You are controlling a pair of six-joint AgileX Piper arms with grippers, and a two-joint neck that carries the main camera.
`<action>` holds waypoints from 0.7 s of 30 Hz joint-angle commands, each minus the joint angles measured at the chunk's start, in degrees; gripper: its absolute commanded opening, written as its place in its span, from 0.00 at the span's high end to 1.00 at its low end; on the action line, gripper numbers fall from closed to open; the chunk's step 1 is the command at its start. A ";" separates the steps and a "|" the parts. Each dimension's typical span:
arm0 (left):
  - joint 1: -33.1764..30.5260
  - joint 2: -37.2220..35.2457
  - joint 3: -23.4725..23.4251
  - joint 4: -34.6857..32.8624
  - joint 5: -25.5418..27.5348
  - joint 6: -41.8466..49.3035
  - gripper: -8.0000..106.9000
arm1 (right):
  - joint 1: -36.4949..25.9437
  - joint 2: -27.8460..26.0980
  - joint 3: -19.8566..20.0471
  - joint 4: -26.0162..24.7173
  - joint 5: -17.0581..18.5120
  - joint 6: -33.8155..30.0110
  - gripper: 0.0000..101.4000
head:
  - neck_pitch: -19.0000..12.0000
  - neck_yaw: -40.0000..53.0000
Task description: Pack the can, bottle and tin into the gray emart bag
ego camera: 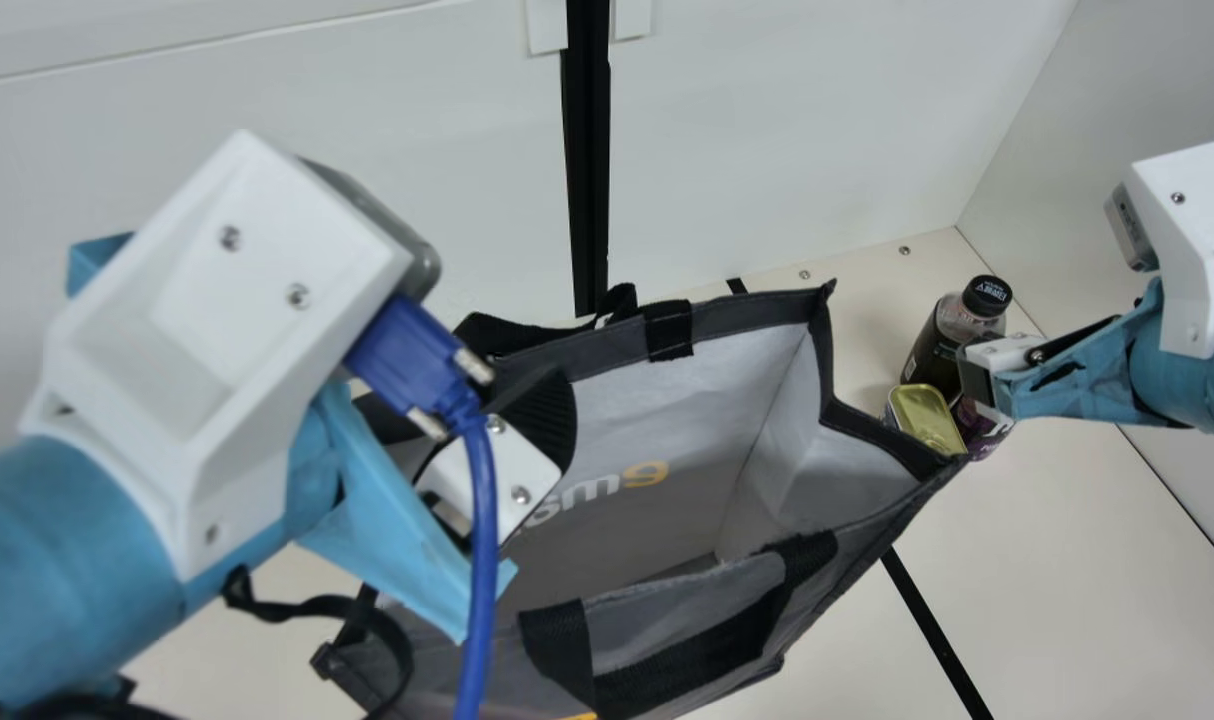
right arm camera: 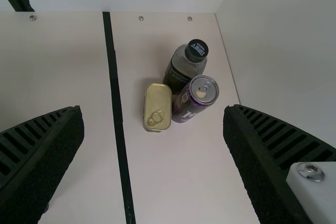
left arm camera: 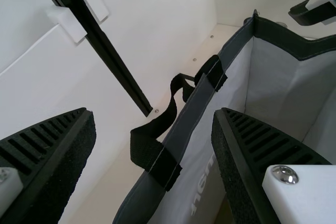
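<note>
Can [right arm camera: 197, 100], bottle [right arm camera: 184, 69] and tin [right arm camera: 157, 100]: grouped on the desk [ego camera: 1067, 540] below the right fingers [ego camera: 975, 378], which are spread apart and hold nothing. Left fingers [ego camera: 547, 415]: likewise spread, empty, at the mouth of the gray emart bag [ego camera: 827, 480], near its back rim and handle [left arm camera: 157, 124].

Can: upright, purple, with a silver top; it stands just beside the bottle and the tin. Bottle: upright, clear at the shoulder, dark below, with a black cap [right arm camera: 197, 49]. Tin: gold, rectangular with rounded corners, lid upward, a ring pull [right arm camera: 156, 118] at one end. All three lie just beyond the bag's right end.

Bag: standing open, gray outside, pale gray inside, with dark edging and black webbing handles.

Print: pale characters on the cap, white lettering on the can, white and orange lettering [ego camera: 647, 473] on the bag's inner face.

Surroundings: cream desk crossed by a black strip [ego camera: 932, 630], small screws [ego camera: 904, 250] along its back edge; white wall panels [ego camera: 817, 130] behind, divided by a black upright post [ego camera: 587, 180].
</note>
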State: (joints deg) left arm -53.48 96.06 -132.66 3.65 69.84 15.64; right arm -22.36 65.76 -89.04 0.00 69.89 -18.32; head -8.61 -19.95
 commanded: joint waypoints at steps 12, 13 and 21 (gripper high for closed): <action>-0.72 3.36 -0.89 -0.52 0.06 1.09 0.15 | 0.00 0.00 0.00 0.00 0.00 0.00 0.10 | -1.39 -0.05; -0.79 3.64 -0.94 -0.53 0.06 1.16 0.15 | 0.00 0.00 0.00 0.00 0.00 0.00 0.10 | -1.39 -0.05; -1.28 6.03 -1.69 -0.45 0.06 1.76 0.15 | 0.00 0.00 0.00 0.00 0.00 0.00 0.10 | -1.39 -0.05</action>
State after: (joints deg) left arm -54.72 101.83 -134.21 3.18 69.91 17.40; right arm -22.36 65.76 -89.04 0.00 69.89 -18.32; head -8.70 -19.95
